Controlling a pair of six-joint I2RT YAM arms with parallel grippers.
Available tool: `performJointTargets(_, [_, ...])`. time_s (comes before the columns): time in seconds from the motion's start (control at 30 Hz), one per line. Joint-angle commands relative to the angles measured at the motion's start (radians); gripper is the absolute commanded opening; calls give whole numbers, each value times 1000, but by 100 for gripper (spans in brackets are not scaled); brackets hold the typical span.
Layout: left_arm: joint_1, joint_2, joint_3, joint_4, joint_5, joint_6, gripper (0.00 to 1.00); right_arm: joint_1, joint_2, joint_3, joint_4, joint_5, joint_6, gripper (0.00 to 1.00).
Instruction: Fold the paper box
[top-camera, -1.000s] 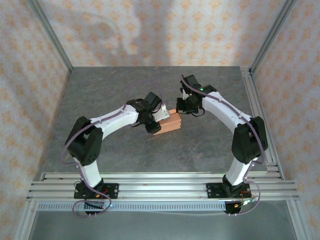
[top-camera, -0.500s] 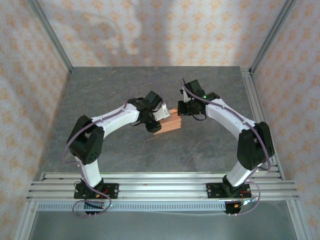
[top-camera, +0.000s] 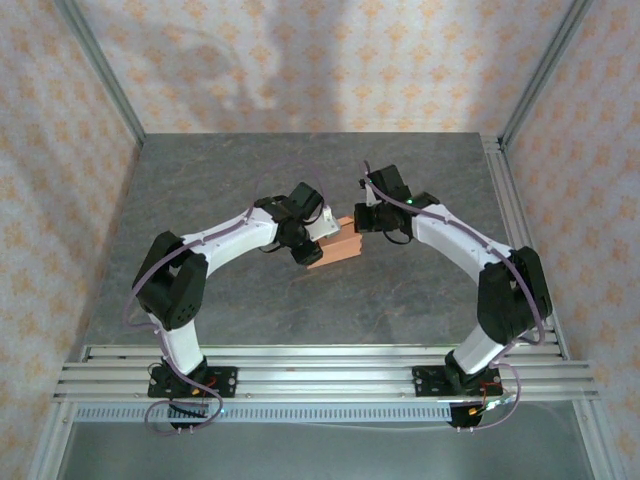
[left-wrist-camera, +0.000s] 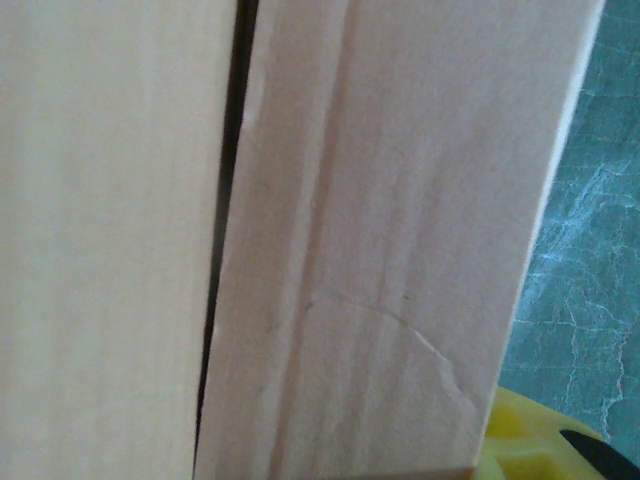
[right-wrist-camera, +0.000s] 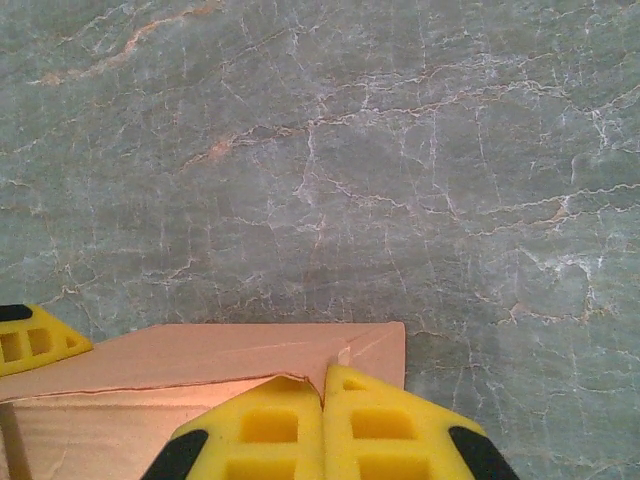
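From above, the paper box (top-camera: 340, 248) sits at the centre of the grey worktop (top-camera: 250, 300), already raised into a small salmon-pink block rather than a flat sheet, so most of the folding looks done. Both arms arch inward to meet over it. The left hand (top-camera: 320, 238) reaches in from the left of the frame and the right hand (top-camera: 362, 222) noses in from the upper right. Through the left wrist camera, the box (left-wrist-camera: 380, 250) looms close. A dark slit runs down between two of its panels at left, and a yellow fingertip (left-wrist-camera: 530, 440) sits against its lower right edge. The left hand appears clamped across the card. Through the right wrist camera, the right hand (right-wrist-camera: 323, 400) has its yellow fingers pressed together, their tips pinching the thin edge of the box (right-wrist-camera: 200, 365) near its right corner at the bottom of the frame, where a flap edge sits slightly proud. Tucking that last flap flush and closing the slit seems to be the work left.
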Motion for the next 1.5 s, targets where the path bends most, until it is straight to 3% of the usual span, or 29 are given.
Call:
performJointTargets(0.0, [-9,54,-22,10,-19,13,36,23,-28,-36,86,-9,16,0])
performJointTargets(0.37, [-3,64,-6,-1,-18,21,37,23,-81,-111,167,-19,-73,0])
performJointTargets(0.57, [6,69,-3,4,4,23,37,23,-103,-269,368,-80,-146,1])
performJointTargets(0.73, [8,69,-2,6,8,24,37,23,-106,-346,465,-55,-177,2])
performJointTargets(1.07, [8,18,-13,80,-6,-41,48,23,-154,-463,623,32,-208,0])
performJointTargets(1.2, [6,-34,-29,123,-7,-78,67,23,-153,-491,672,69,-207,0])
performJointTargets(1.47, [3,-188,-102,201,-30,-143,96,30,-157,-488,687,109,-206,0])
